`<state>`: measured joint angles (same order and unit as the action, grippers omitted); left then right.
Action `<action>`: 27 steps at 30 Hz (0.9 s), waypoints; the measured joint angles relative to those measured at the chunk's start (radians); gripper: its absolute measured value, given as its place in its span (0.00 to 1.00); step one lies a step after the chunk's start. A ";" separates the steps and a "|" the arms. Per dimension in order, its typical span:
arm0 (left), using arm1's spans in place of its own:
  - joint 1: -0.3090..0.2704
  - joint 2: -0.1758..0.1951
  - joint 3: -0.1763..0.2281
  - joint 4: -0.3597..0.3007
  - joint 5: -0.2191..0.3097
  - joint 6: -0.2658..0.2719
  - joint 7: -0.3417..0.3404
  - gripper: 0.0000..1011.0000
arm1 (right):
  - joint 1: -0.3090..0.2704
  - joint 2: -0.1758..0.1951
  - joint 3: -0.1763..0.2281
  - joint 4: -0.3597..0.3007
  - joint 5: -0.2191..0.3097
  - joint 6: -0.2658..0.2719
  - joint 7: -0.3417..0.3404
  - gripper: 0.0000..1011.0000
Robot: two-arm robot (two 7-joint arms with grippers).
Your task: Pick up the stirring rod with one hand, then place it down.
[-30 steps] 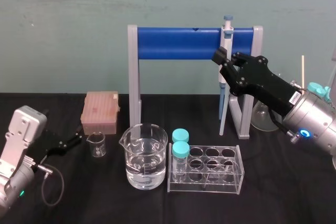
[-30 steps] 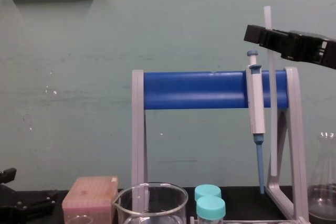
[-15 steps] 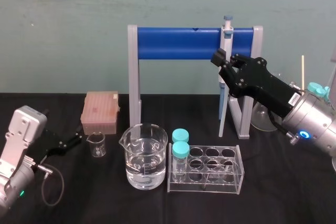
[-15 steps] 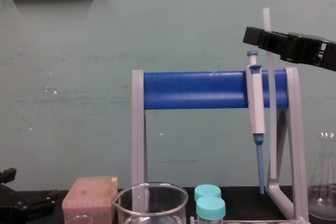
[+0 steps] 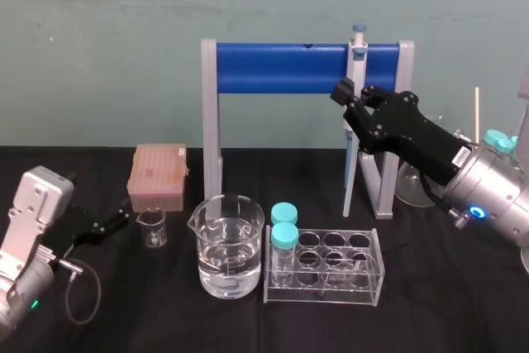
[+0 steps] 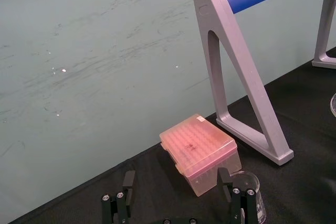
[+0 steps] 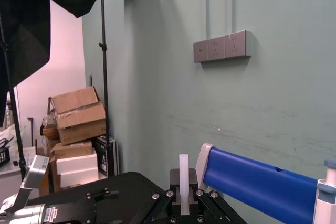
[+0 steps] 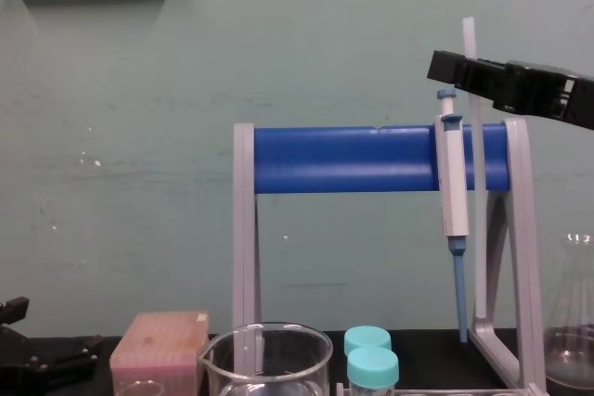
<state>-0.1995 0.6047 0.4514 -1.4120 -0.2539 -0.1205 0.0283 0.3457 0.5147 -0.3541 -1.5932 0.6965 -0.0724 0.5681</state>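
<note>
the stirring rod (image 8: 479, 238) stands nearly upright at the right end of the blue-barred stand (image 5: 281, 68), just beside the hanging pipette (image 8: 453, 192) and close to the stand's right leg. its top pokes above the bar and its lower end sits down near the leg's foot, where it is hard to tell whether it touches the black table (image 5: 446, 303). the right gripper (image 8: 455, 70) is closed on the rod's upper part, just above the bar. the right wrist view shows the rod pinched between the two black fingers (image 7: 175, 195). the right arm reaches in from the robot's right, its silver housing low and its black hand angled up toward the stand's top corner. the left gripper (image 5: 114, 222) rests low over the table at the robot's left with its fingers spread wide around nothing, facing a pink tip box (image 5: 157, 175) and a small beaker (image 5: 152, 227). in front of the stand sit a large beaker (image 5: 230, 245) of clear liquid and a clear tube rack (image 5: 331, 266) with two teal-capped vials (image 5: 284, 237).
</note>
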 joint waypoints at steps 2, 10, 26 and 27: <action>0.000 0.000 0.000 0.000 0.000 0.000 0.000 0.99 | 0.001 0.000 -0.001 0.000 0.000 0.000 0.000 0.07; 0.000 0.000 0.000 0.000 0.000 0.000 0.000 0.99 | 0.004 -0.002 -0.003 0.006 0.000 0.000 0.001 0.07; 0.000 0.000 0.000 0.000 0.000 0.000 0.000 0.99 | 0.000 0.000 -0.002 0.001 -0.004 0.003 -0.003 0.07; 0.000 0.000 0.000 0.000 0.000 0.000 0.000 0.99 | 0.000 0.000 -0.002 0.001 -0.004 0.003 -0.003 0.07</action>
<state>-0.1995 0.6047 0.4514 -1.4120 -0.2539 -0.1205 0.0283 0.3460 0.5148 -0.3562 -1.5924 0.6927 -0.0692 0.5649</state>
